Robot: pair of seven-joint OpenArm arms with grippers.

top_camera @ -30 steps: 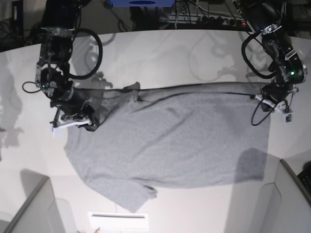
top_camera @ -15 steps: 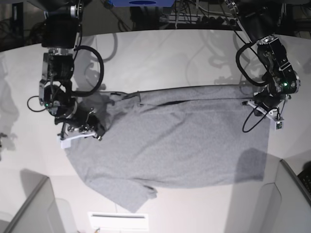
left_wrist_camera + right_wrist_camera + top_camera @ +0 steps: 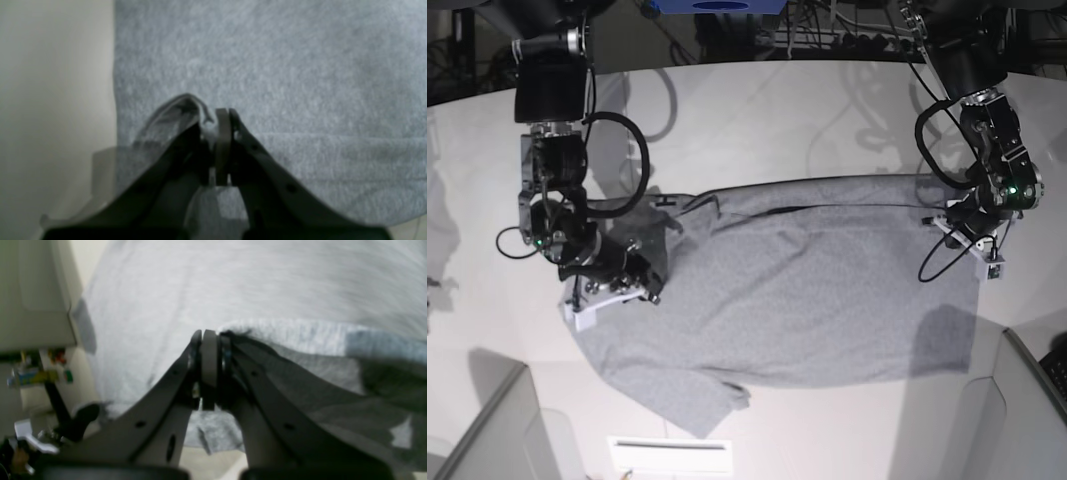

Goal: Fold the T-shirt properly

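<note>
Jaws of both grippers, left and right, pinched tight on T-shirt folds.

T-shirt flat on the table, between right gripper and left gripper.

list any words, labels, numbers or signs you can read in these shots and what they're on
None can be read.
T-shirt: plain grey side showing, with no lettering in any view.
White label at the table's near edge: a dark bar, too small to read.
Coloured items at the left of the right wrist view: too blurred to read.
</note>
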